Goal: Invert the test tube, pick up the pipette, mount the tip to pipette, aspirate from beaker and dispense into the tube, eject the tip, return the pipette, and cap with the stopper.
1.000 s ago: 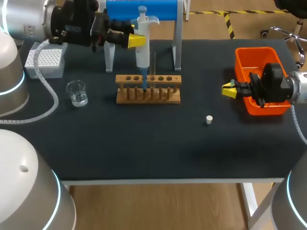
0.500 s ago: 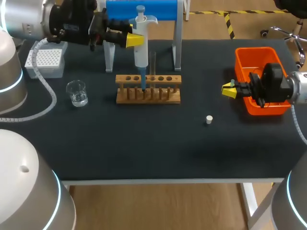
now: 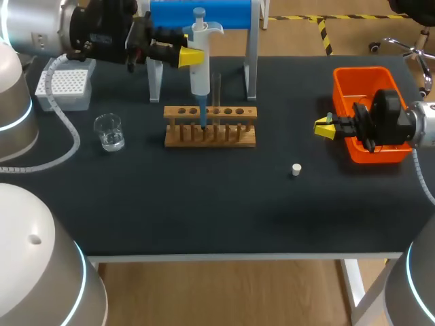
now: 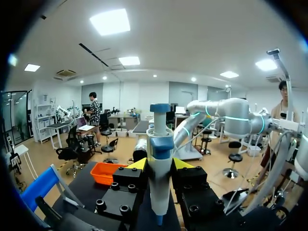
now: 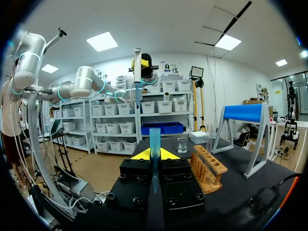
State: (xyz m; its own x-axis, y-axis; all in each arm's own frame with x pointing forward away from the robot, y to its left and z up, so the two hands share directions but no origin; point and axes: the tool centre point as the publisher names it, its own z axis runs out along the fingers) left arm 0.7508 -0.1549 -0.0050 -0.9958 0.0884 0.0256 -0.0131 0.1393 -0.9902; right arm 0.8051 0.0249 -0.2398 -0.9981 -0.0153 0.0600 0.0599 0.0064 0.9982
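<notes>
Left pincer (image 3: 194, 57) clenched on white-and-blue pipette (image 3: 201, 76), long axis vertical, blue tip down in the air, well above wooden tube rack (image 3: 211, 136) and clear glass test tube (image 3: 217, 88); right pincer (image 3: 325, 128), well apart, grips slim blue tube (image 5: 154, 139).

Figure: rectangular table with a matte black top (image 3: 204, 217) and white metal frame (image 3: 238, 257), standing on a light brown wood-pattern floor (image 3: 224, 292) marked with yellow-and-black striped tape (image 3: 325, 34). The white ceiling carries square recessed light panels (image 4: 109, 21). The white wall (image 5: 231, 77) is lined with what appear to be metal shelves of white storage bins (image 5: 115, 129).
</notes>
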